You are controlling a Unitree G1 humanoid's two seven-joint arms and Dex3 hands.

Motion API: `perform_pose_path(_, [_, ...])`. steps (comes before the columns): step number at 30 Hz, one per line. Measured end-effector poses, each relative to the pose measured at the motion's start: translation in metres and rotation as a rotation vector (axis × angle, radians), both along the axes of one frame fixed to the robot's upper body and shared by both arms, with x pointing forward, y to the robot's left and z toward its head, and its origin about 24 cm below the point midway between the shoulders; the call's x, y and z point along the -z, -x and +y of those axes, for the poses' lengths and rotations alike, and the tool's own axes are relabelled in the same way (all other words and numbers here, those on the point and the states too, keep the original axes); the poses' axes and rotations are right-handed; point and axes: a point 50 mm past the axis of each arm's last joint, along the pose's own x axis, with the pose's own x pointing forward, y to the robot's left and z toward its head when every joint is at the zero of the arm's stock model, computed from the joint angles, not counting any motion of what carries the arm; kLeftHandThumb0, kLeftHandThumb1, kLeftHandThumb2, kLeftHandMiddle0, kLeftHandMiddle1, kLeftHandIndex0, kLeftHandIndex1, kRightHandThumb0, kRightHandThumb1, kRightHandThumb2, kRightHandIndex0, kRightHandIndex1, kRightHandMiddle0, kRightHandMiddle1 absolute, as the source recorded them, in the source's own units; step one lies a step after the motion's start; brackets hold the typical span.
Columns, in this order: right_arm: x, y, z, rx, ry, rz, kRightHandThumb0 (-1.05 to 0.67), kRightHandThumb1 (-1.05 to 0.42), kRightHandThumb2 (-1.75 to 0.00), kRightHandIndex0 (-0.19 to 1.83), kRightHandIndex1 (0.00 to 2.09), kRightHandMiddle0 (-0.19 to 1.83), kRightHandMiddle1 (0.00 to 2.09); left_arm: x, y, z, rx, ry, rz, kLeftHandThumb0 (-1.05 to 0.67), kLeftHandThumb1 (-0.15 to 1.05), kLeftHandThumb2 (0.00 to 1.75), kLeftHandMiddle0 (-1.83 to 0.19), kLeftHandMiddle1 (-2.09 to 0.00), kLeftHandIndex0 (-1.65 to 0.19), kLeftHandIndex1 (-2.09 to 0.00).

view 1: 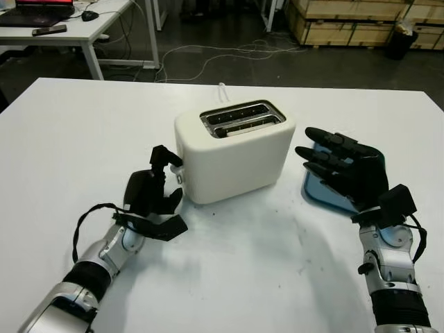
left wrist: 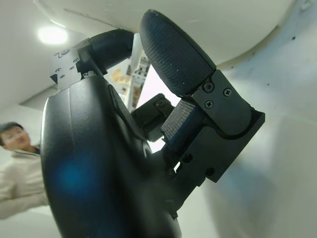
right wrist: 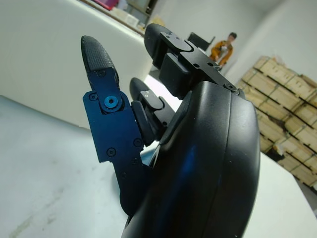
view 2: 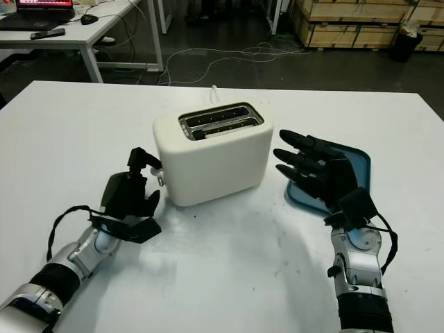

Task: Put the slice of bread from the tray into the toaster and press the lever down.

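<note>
A cream two-slot toaster stands mid-table, and its front slot shows the pale top edge of a bread slice. My left hand sits at the toaster's left end with curled fingers. One fingertip reaches to the small white lever on that end wall. In the left wrist view a finger pad lies close against the cream wall. My right hand is open and hovers over the blue tray, right of the toaster. It hides most of the tray.
The toaster's white cord runs off the table's far edge. Beyond are a desk with a laptop at the back left and wooden crates at the back right. A person stands far off.
</note>
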Motion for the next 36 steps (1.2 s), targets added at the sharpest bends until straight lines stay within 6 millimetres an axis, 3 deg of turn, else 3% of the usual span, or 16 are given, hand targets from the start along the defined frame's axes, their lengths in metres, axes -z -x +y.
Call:
perform_pose_path(1, [0.000,0.000,0.000,0.000,0.000,0.000,-0.53,-0.86,0.00,0.87,0.06,0.81,0.01,-0.008,0.001,-0.001,-0.001,-0.030,0.015,-1.05,0.26,1.74,-1.56,-1.26,-1.51,-1.12])
perform_pose_path(2, [0.000,0.000,0.000,0.000,0.000,0.001,-0.53,-0.86,0.00,0.87,0.06,0.80,0.00,-0.014,0.002,-0.001,-0.006,-0.079,0.038,-0.91,0.03,1.70,-1.57,-1.27,-1.54,-1.03])
perform_pose_path(3, [0.001,0.001,0.000,0.001,0.000,0.003,-0.53,-0.85,0.00,0.87,0.06,0.80,0.00,-0.018,0.003,-0.001,-0.013,-0.132,0.061,-0.80,-0.02,1.55,-1.57,-1.28,-1.53,-1.04])
perform_pose_path(4, [0.001,0.001,0.000,0.001,0.000,0.005,-0.52,-0.86,0.00,0.86,0.06,0.80,0.00,-0.020,0.001,-0.001,-0.038,-0.177,0.093,-0.59,0.00,1.26,-1.38,-1.16,-1.14,-0.95])
perform_pose_path(5, [0.002,0.002,-0.001,0.002,0.000,0.009,-0.52,-0.86,0.00,0.86,0.06,0.80,0.00,-0.018,-0.002,0.001,-0.067,-0.201,0.130,-0.31,0.23,0.74,-1.03,-0.88,-0.89,-0.76])
perform_pose_path(6, [0.003,0.003,-0.001,0.003,0.000,0.012,-0.52,-0.86,0.00,0.85,0.06,0.80,0.00,-0.016,-0.005,0.000,-0.073,-0.208,0.149,-0.30,0.38,0.40,-0.98,-0.65,-0.97,-0.51])
perform_pose_path(8, [0.004,0.003,0.000,0.001,0.001,0.016,-0.55,-0.87,-0.01,0.85,0.06,0.80,0.00,-0.010,-0.012,-0.002,-0.077,-0.200,0.178,-0.42,0.49,0.09,-0.99,-0.27,-1.08,-0.14])
perform_pose_path(11, [0.006,0.004,-0.001,0.002,0.001,0.021,-0.57,-0.87,0.00,0.85,0.06,0.80,0.00,-0.002,-0.018,-0.002,-0.067,-0.182,0.196,-0.48,0.53,0.02,-0.99,-0.16,-1.09,-0.03])
perform_pose_path(26, [0.007,0.005,-0.001,0.003,0.001,0.027,-0.57,-0.87,0.00,0.85,0.06,0.80,0.00,0.001,-0.046,0.004,-0.037,0.049,0.254,-0.49,0.53,0.00,-1.01,-0.11,-1.10,-0.01])
perform_pose_path(30, [0.005,0.007,0.000,-0.001,0.005,0.018,-0.57,-0.87,0.00,0.85,0.06,0.80,0.00,0.004,-0.058,0.012,-0.103,0.005,0.323,-0.49,0.53,0.00,-1.01,-0.10,-1.10,-0.01])
perform_pose_path(31, [0.003,0.007,0.001,-0.005,0.008,0.008,-0.57,-0.87,0.00,0.85,0.06,0.80,0.00,0.015,-0.057,0.015,-0.129,-0.065,0.399,-0.49,0.53,0.00,-1.01,-0.10,-1.10,-0.01])
perform_pose_path(36, [0.003,0.009,-0.002,0.001,0.017,0.013,-0.57,-0.87,0.00,0.85,0.06,0.80,0.00,0.013,-0.067,0.010,-0.153,-0.169,0.432,-0.49,0.53,0.00,-1.01,-0.09,-1.10,-0.01])
